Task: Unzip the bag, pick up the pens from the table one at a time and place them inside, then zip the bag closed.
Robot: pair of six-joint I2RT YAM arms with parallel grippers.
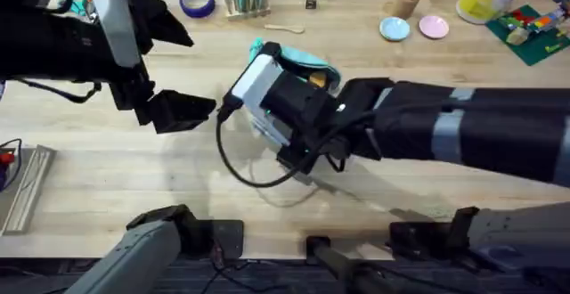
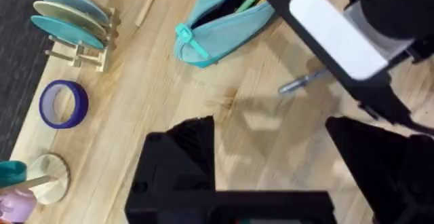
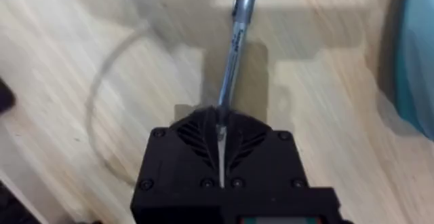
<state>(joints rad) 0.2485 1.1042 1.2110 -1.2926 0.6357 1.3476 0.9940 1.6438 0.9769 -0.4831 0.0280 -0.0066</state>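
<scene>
The teal bag lies at the middle back of the table, half hidden behind my right arm. In the left wrist view the bag is unzipped, and a green pen shows in its dark opening. My right gripper is shut on one end of the silver pen, which points away over the wood, close to the bag's edge. The pen's free end sticks out from under the right arm. My left gripper hangs open and empty to the left of the bag, fingers wide apart.
At the back stand a blue tape roll, a wooden rack of teal plates, a wooden spoon, a cup and two small plates. A green board with bricks is far right. A metal piece lies at the left edge.
</scene>
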